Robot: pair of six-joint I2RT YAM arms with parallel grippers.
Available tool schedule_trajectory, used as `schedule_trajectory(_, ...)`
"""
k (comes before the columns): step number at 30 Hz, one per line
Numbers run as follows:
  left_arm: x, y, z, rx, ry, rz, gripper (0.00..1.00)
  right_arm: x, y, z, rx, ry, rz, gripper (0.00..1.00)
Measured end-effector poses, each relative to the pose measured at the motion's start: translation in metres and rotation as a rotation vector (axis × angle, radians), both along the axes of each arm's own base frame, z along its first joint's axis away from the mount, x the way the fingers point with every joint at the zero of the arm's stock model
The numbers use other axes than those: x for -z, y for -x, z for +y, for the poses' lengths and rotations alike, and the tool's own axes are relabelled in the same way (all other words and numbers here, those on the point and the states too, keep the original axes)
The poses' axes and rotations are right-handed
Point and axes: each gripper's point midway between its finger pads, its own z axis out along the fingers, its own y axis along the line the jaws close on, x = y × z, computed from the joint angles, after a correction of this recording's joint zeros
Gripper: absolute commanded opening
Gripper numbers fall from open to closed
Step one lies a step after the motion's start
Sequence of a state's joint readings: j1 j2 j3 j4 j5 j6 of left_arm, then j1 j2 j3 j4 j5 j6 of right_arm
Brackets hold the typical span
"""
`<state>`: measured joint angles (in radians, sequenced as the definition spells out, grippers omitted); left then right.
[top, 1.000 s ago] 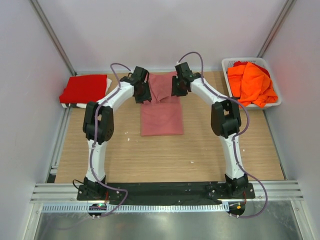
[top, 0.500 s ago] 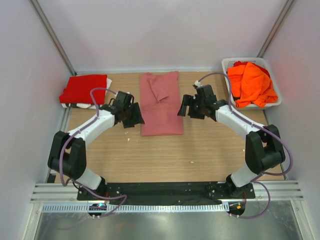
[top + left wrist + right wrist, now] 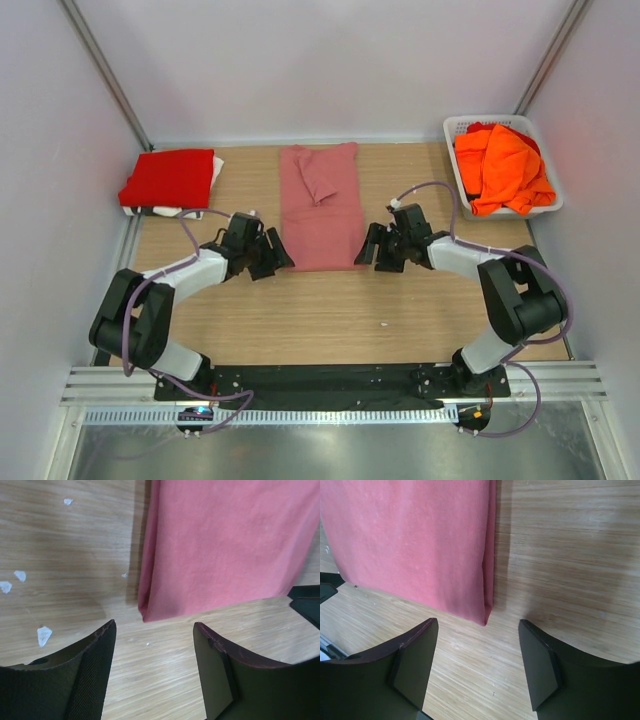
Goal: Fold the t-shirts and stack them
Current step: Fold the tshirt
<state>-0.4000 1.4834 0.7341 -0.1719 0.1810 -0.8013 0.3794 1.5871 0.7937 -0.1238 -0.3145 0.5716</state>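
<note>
The dusty rose-pink t-shirt (image 3: pixel 320 205) lies flat as a long folded strip in the middle of the table, one sleeve folded on top at the far end. My left gripper (image 3: pixel 281 260) is open and empty, low over the table just short of the shirt's near left corner (image 3: pixel 146 615). My right gripper (image 3: pixel 362 258) is open and empty just short of the near right corner (image 3: pixel 484 620). A folded red t-shirt (image 3: pixel 168 179) lies at the far left. Orange t-shirts (image 3: pixel 503 167) fill the basket.
The white lattice basket (image 3: pixel 455 128) stands at the far right corner. White cloth (image 3: pixel 160 211) shows under the red shirt. Small white flecks (image 3: pixel 44 634) lie on the wood left of the pink shirt. White walls close in the table on three sides.
Both arms have drawn back from the shirt's middle toward me and lowered to its near corners. The pink shirt, earlier lifted at the far end, now lies flat.
</note>
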Motion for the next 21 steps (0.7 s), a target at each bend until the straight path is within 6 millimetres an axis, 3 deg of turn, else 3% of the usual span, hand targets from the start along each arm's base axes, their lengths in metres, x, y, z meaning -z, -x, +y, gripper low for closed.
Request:
schedule_trajectory(11,0.012,-0.011,-0.007,-0.020,0.040,-0.032,0.52,0.005,-0.014,0.016,-0.011,-0.081,-0.033,0.59)
schedule_trajectory(17,0.014,-0.017,-0.011,-0.019,0.057,-0.054,0.45,0.009,-0.016,0.017,-0.012,-0.085,-0.033,0.49)
schedule_trajectory(21,0.016,-0.021,-0.014,-0.015,0.070,-0.062,0.39,0.010,-0.015,0.016,-0.011,-0.084,-0.033,0.48)
